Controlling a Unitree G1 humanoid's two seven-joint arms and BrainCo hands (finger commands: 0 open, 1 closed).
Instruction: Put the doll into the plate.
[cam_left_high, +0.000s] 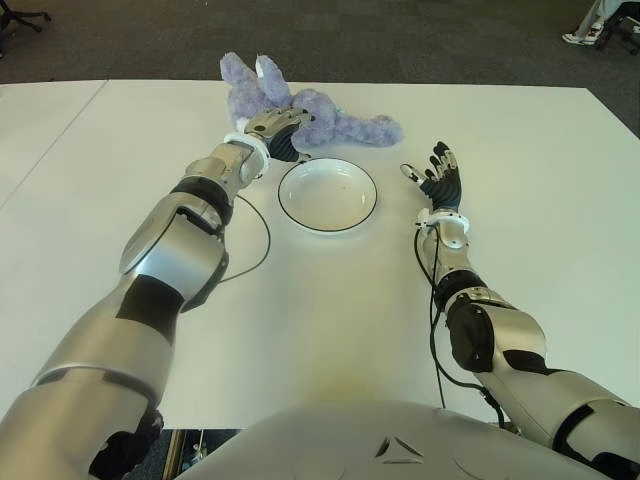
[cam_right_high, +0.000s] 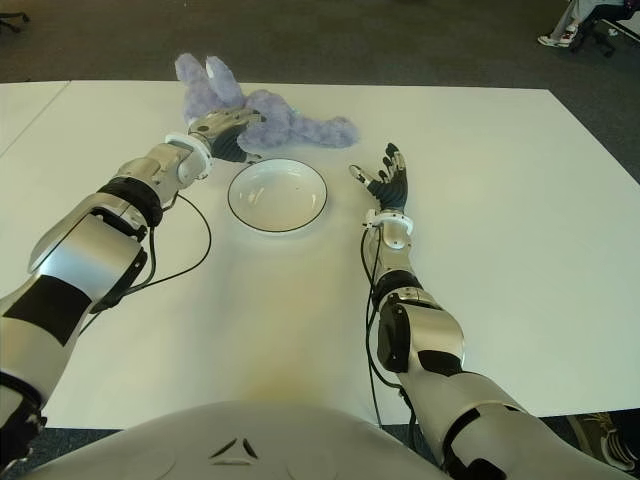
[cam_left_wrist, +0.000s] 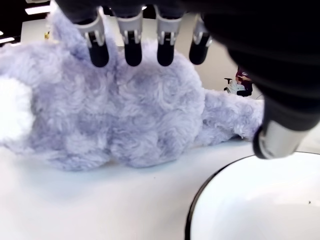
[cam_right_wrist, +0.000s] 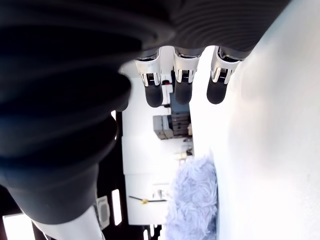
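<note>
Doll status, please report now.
Left hand open over doll, no grasp. Right hand open, idle beside plate. Plate empty, path clear.

An office-like room is showing: dark carpet (cam_left_high: 420, 40) is spreading beyond the white counter (cam_left_high: 330, 320), with an office chair base (cam_left_high: 20, 18) standing far past the left robot hand (cam_left_high: 275, 125).

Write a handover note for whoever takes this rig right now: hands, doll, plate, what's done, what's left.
Left hand: open, reached over the purple doll, fingers above its body, no grasp closed.
Right hand: open, idle, to the right of the plate.
Doll: lying on the white table just beyond the plate, not in it.
Plate: holds nothing.
Done: left-hand approach only.
Left: close on the doll, lift it, set it in the plate, let go.
</note>
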